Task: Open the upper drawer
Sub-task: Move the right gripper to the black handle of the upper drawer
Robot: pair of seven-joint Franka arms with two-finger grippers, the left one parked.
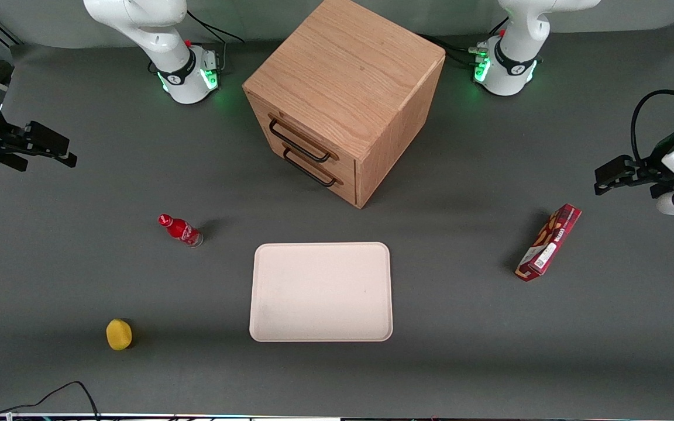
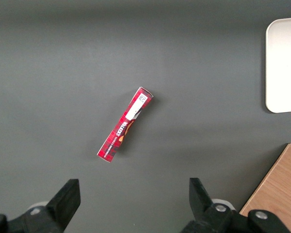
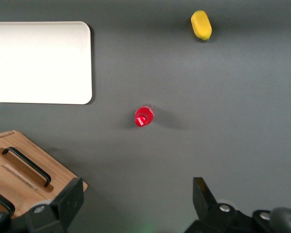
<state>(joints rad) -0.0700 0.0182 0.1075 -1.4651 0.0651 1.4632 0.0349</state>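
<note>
Nearest the front camera you have one yellow lemon-like fruit [image 1: 119, 334], toward the working arm's end of the table [image 1: 489, 351]. One cream tray [image 1: 320, 248], lying flat at mid-table, sits slightly farther from that camera. One red bottle [image 1: 180, 229], upright, stands farther again, between the fruit and the cabinet [image 1: 348, 70]. One red snack box [image 1: 548, 242] lies toward the parked arm's end. One oak cube cabinet stands farther from the camera than the tray, well apart from it, turned at an angle; it carries two drawers, each with one black wire handle. Your upper drawer [image 1: 299, 137] sits flush and closed, directly above the lower drawer [image 1: 313, 166]. One gripper [image 1: 50, 149] hangs above the table at the working arm's end, fingers [image 3: 70, 201] spread wide and holding nothing, well apart from the drawer front. Bare grey tabletop lies between gripper and upper handle [image 1: 297, 141]; only the bottle stands near that stretch, nearer the camera.
</note>
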